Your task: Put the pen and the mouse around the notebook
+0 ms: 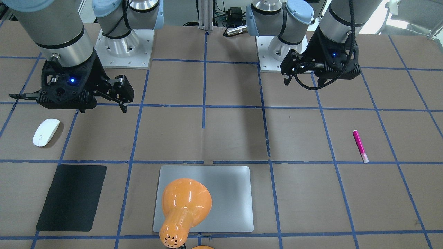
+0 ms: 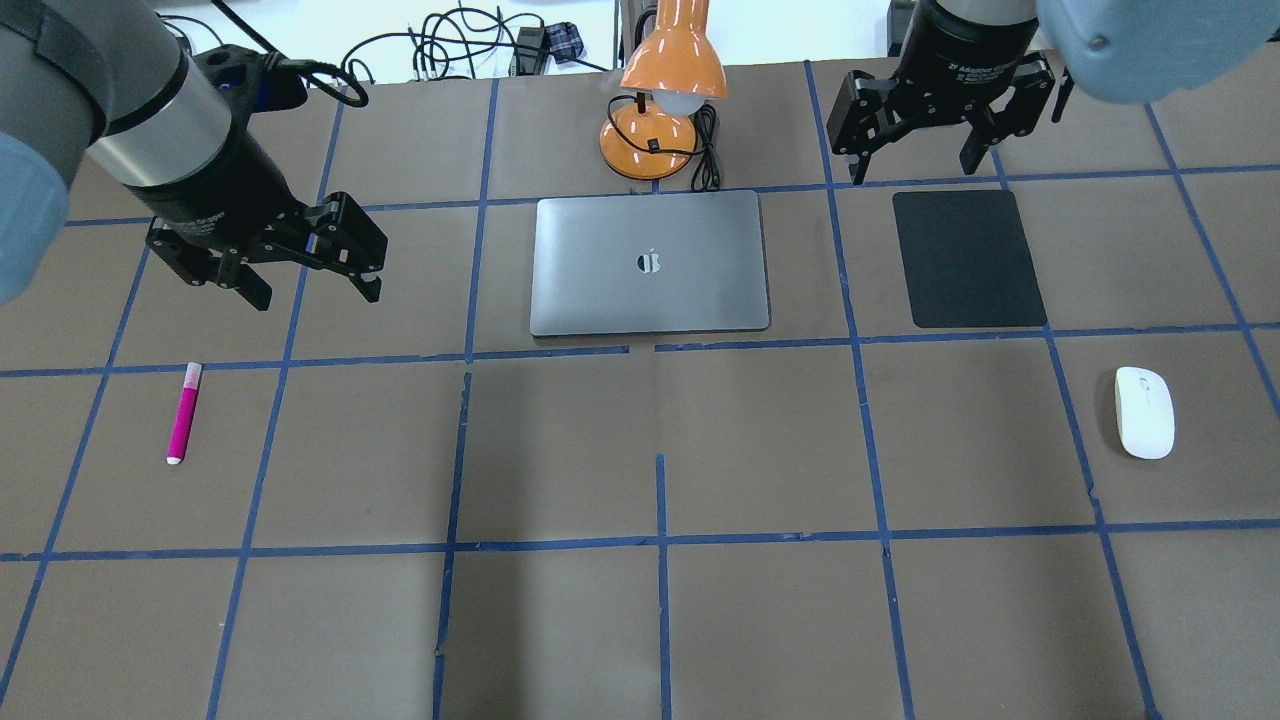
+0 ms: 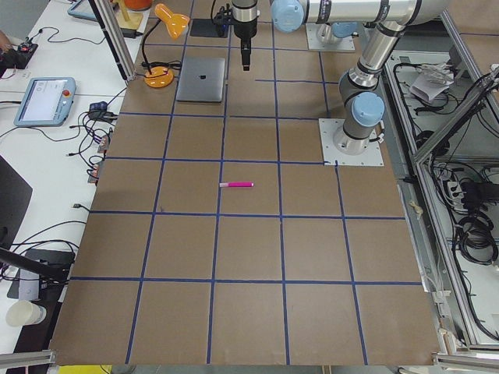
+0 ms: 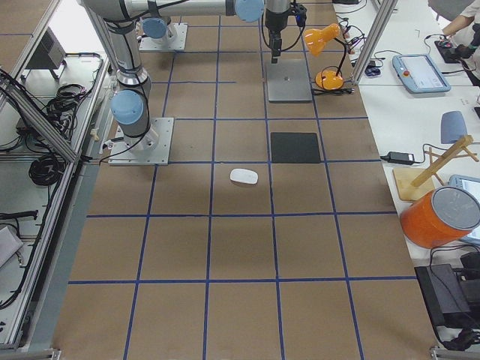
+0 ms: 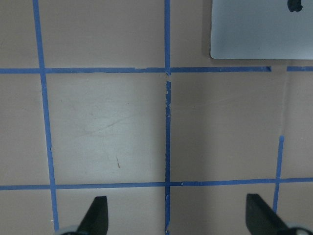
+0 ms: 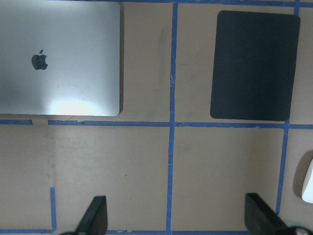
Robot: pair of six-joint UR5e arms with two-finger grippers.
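The left gripper (image 2: 312, 292) hangs above the table (image 2: 660, 600) with its two fingers spread wide and nothing between them. Its wrist camera looks down past both fingertips (image 5: 95, 215) at bare brown paper and blue tape lines, with one corner of the notebook (image 5: 261, 29) at the top right of that view. The right gripper (image 2: 915, 170) is likewise spread and empty. It hovers over bare table, on the robot's side of a black mat (image 2: 967, 258).

The pen (image 2: 183, 412) lies flat on the table on the robot's left. It is a little farther from the robot than the left gripper and well apart from the notebook (image 2: 650, 262). Its pale end points away from the robot. The mouse (image 2: 1144, 411) sits on the robot's right, also well apart from the notebook, just off the near right corner of the black mat. Only its edge shows in the right wrist view (image 6: 308, 183).

The notebook lies closed and flat near the middle of the table's far side. The mat lies beside it on the robot's right, with a strip of bare table and a tape line between them. An orange desk lamp (image 2: 665, 90) stands just beyond the notebook's far edge. In the front-facing view its shade (image 1: 185, 204) hides part of the notebook's lid (image 1: 228, 193).
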